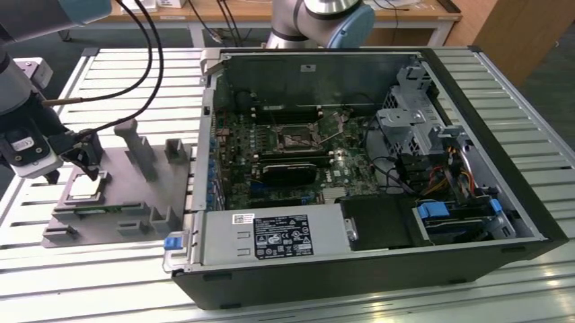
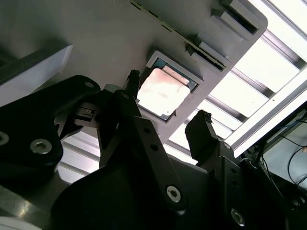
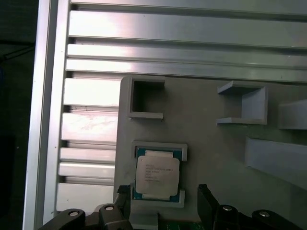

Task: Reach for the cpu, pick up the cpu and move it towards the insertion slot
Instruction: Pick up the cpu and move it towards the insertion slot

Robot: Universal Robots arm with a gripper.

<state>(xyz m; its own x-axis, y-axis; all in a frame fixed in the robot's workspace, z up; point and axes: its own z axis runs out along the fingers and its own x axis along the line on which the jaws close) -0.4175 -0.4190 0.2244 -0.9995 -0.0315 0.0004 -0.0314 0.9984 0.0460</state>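
Cpu (image 3: 157,175) is seated in the grey fixture (image 3: 216,163) pocket, flanked by the released, empty pincer (image 3: 163,190) held just above.

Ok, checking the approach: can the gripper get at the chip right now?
Probably yes: the chip lies uncovered in its grey fixture, and the open gripper hangs close above, nothing between them.

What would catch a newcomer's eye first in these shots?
The open black computer case fills the exterior view's right, its square silver-framed socket set in the green board. In the first wrist view, the black end effector hangs open over a silver square chip seated in a grey plastic fixture plate.
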